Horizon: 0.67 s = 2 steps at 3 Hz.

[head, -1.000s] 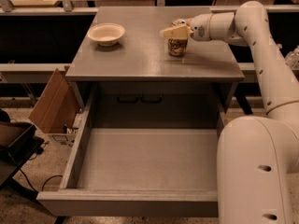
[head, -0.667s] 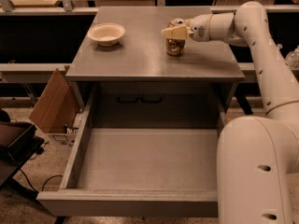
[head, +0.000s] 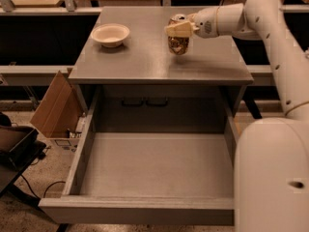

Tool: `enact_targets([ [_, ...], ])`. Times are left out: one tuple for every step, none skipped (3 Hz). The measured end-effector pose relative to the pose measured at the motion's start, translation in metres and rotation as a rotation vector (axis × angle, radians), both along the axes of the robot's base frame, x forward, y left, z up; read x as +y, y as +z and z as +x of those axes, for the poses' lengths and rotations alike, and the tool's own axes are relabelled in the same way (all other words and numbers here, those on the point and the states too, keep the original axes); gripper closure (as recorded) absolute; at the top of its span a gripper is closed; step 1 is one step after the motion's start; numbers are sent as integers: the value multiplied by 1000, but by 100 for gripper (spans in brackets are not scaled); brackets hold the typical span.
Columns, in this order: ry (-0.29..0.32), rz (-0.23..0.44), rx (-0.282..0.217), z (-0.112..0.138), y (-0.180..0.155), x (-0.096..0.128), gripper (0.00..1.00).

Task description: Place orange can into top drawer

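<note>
— Now, where is the can (head: pixel 178 43)?
— On the bench (head: pixel 145 64), toward the far right corner. It is upright, with its silver top facing up. Whether its base touches the benchtop or hangs just above it cannot be told. A dark reflection lies directly beneath it.
— And the gripper (head: pixel 177 29)?
— At the can's upper half, reaching in from the right edge. Its cream fingers (head: pixel 175 31) are closed around the can, and one lies across the side that faces the camera. The white arm (head: pixel 260 13) runs rightward from the gripper past the far right corner. It then bends down along the right edge to the robot's body (head: pixel 273 178), which is by the near right corner.
— What else stands on the bench?
— A cream bowl (head: pixel 110 34) sits upright near the far left corner, well apart from the can.
— Where is the drawer (head: pixel 154 166)?
— Below the near edge of the bench, pulled out toward the camera. It has a flat grey bottom, low side walls and a plain front panel. The can is above and behind the drawer, not inside it.
— Anything beside the bench?
— A brown cardboard box (head: pixel 55 108) stands on the floor by the left edge, just beside the drawer's left wall.
</note>
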State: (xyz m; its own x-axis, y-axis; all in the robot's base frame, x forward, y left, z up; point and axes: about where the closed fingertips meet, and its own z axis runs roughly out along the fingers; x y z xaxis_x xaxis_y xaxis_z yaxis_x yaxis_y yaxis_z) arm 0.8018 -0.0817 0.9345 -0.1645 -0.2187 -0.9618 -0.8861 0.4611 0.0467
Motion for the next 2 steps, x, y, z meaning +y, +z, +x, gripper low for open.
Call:
enact_targets([
  [83, -44, -63, -69, 56, 10, 100],
  [136, -35, -90, -137, 84, 13, 100],
])
